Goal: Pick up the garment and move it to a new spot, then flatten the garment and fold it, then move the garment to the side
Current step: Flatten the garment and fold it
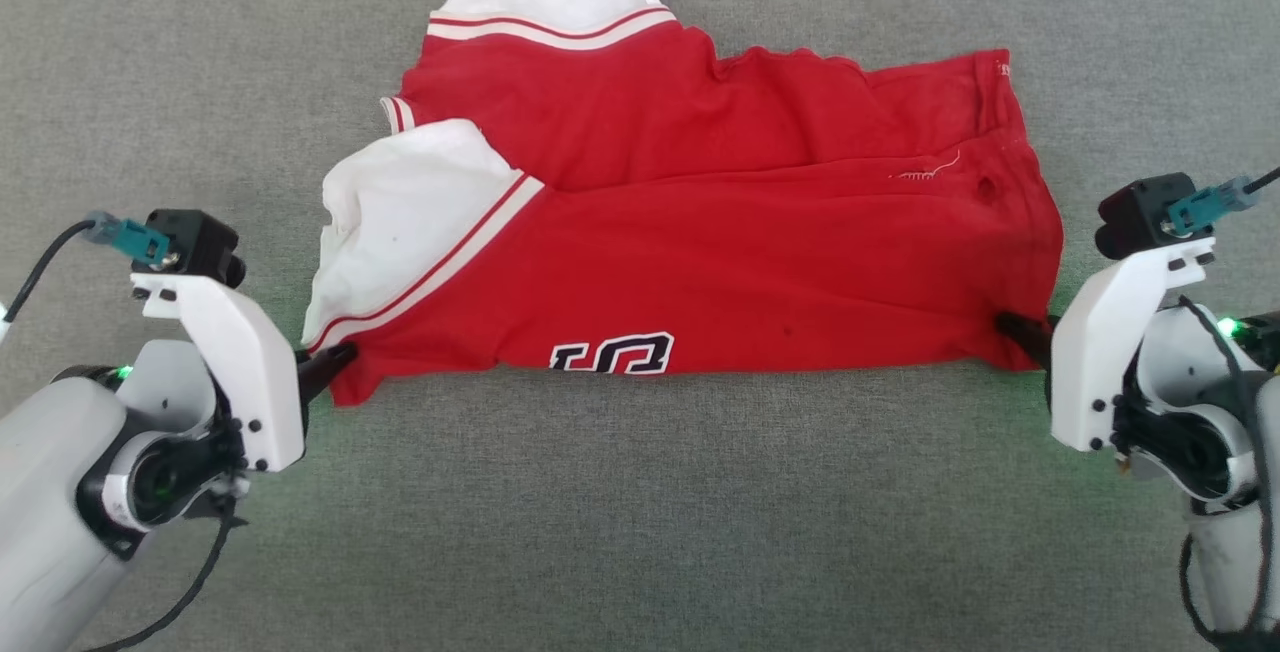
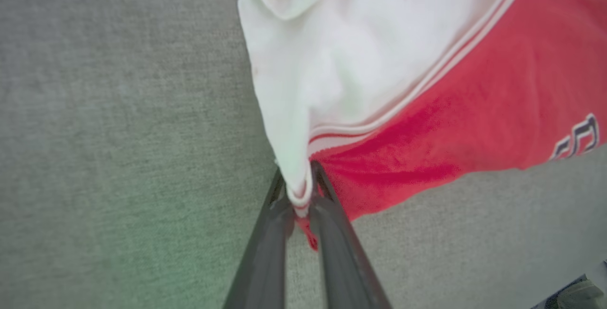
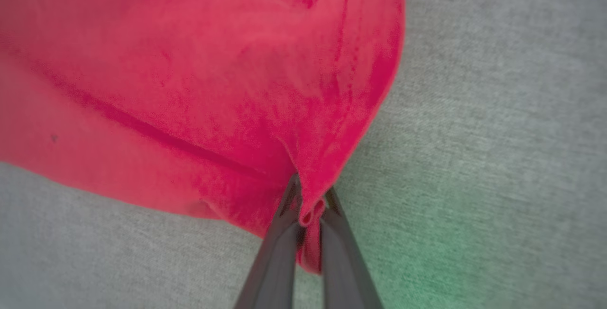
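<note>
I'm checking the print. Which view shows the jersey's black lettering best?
Head view: the lettering sits sharp at the garment's near edge. Left wrist view catches a blurred piece at its right edge; right wrist view, plain red cloth.

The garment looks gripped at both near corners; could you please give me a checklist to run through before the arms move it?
1. Left gripper shut on the garment at its white-edged near corner: ok.
2. Right gripper shut on the red near corner: ok.
3. Near edge runs fairly straight between the two grips: ok.
4. Garment lying flat: not ok; the white shoulder sections are bunched and a fold crosses the middle.
5. All layers caught in each grip: cannot tell.
</note>
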### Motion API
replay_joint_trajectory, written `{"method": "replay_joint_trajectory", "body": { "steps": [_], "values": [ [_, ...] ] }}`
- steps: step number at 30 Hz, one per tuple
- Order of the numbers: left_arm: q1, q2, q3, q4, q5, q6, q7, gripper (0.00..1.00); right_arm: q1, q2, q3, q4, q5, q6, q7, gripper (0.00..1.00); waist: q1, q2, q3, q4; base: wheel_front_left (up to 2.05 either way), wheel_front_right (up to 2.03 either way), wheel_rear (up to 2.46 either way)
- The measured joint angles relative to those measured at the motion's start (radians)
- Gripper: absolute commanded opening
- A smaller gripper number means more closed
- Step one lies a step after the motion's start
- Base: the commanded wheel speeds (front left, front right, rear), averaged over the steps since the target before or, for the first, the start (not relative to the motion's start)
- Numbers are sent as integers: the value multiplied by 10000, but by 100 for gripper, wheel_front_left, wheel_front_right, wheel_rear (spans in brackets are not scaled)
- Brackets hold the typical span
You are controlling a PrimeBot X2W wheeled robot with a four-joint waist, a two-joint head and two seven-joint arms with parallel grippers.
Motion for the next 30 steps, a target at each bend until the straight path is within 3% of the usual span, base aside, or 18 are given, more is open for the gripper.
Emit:
{"method": "replay_joint_trajectory", "body": {
  "steps": [5, 15, 20, 26, 27, 28, 29, 30],
  "values": [
    [289, 610, 88, -802, -148, 410, 198, 0, 248, -286, -278, -700, 228, 2, 623, 0, 0, 0, -191, 23, 0, 0, 0],
    [1301, 1860, 290, -3396, -481, 1726, 207, 0, 1416, -456, -1216, -2662, 326, 2, 2075, 0, 1, 0, -444, 54, 0, 0, 0],
    [1970, 2075, 272, -4057, -688, 2096, -54, 0, 2270, -150, -1921, -3208, 219, 2, 2546, 0, 1, 0, -424, 57, 0, 0, 0],
    [2387, 1655, 0, -3488, -802, 1948, -186, 0, 2881, 391, -2138, -2888, 23, 2, 2393, 0, 0, 0, -339, 43, 0, 0, 0],
    [2395, 1563, -29, -3292, -802, 1860, -184, 20, 2933, 437, -2077, -2784, -21, 2, 2288, 7, 0, 0, -330, 33, 0, 0, 0],
    [2391, 1482, -61, -3108, -794, 1768, -186, 44, 2924, 443, -2044, -2700, -105, 2, 2142, 29, 1, 0, -325, 24, 0, 0, 0],
    [2385, 1427, -82, -2941, -782, 1685, -186, 57, 2904, 437, -1992, -2621, -180, 2, 2021, 46, 1, 0, -327, 9, 0, 0, 0],
    [2355, 1394, -86, -2780, -784, 1622, -182, 82, 2892, 439, -1935, -2566, -232, 2, 1944, 89, 0, 0, -335, -6, 0, 0, 0]
  ]
}}
